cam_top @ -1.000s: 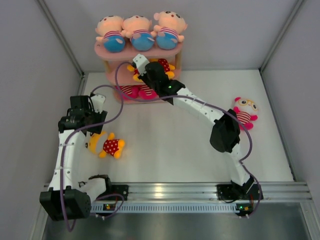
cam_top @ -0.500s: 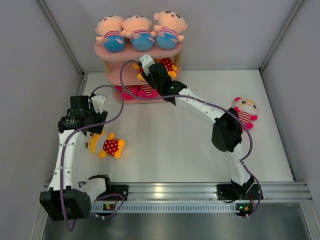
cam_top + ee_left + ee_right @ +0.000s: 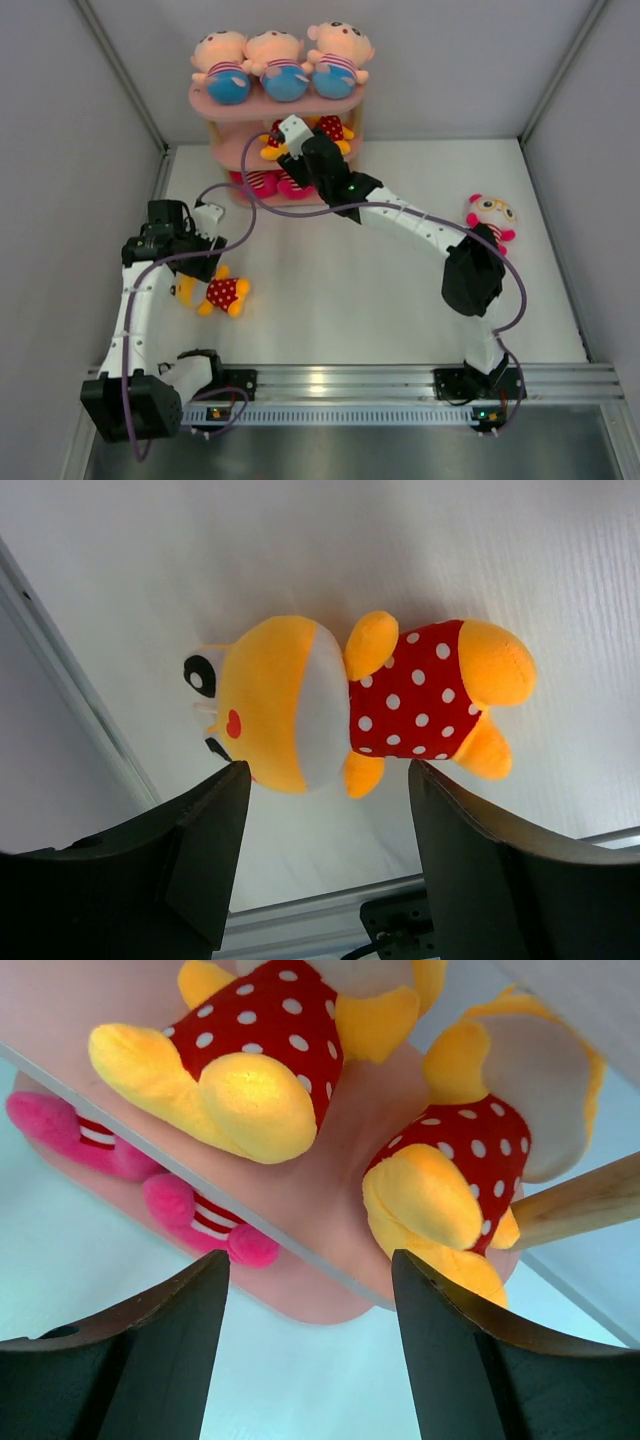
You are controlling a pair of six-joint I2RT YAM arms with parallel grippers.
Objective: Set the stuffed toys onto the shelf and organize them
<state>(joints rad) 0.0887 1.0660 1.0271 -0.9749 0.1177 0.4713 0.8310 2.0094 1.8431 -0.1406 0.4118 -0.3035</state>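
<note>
Left gripper (image 3: 327,772) has its jaws apart and holds nothing. The yellow polka-dot toy (image 3: 390,695) lies on the table (image 3: 300,540) right under it, long axis head-to-feet running finger to finger, so a wrist turn looks needed. Right gripper (image 3: 310,1260) is apart too and empty, up at the shelf (image 3: 335,1205) middle board. The left arm is far nearer.

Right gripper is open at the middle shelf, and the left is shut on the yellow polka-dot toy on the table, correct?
Not quite: the left gripper is open and not touching the yellow polka-dot toy, as the left wrist view shows. The rest holds.
</note>
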